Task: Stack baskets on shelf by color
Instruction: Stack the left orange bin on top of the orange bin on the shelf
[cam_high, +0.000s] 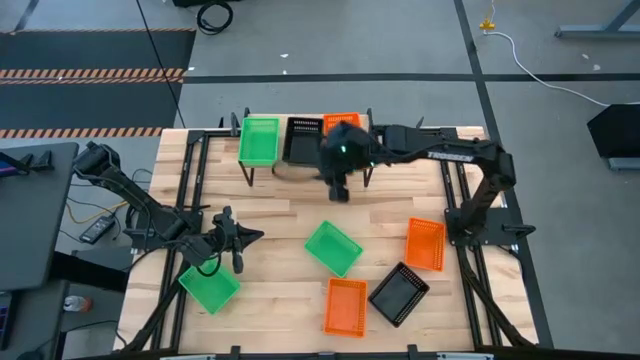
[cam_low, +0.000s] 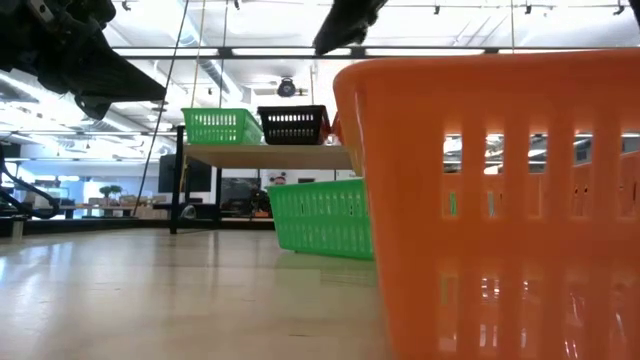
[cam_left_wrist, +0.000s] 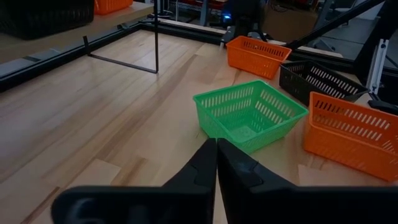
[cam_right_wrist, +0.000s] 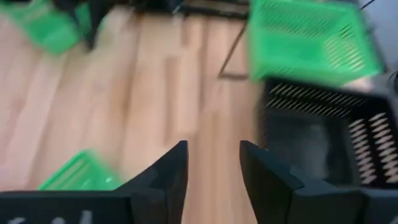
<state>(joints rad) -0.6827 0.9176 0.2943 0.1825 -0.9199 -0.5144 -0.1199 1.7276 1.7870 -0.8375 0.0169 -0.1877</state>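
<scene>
On the shelf at the table's far side stand a green basket, a black basket and an orange basket, side by side. My right gripper hovers open in front of the shelf, above the table, with nothing between its fingers; the black basket lies just beyond it. Loose on the table lie two green baskets, two orange baskets and a black basket. My left gripper waits shut at the left, near the nearer green basket.
The shelf's thin black legs stand on the wooden tabletop. A black frame runs along the table's left and right edges. Bare wood lies between the shelf and the loose baskets. One orange basket fills the low view's right half.
</scene>
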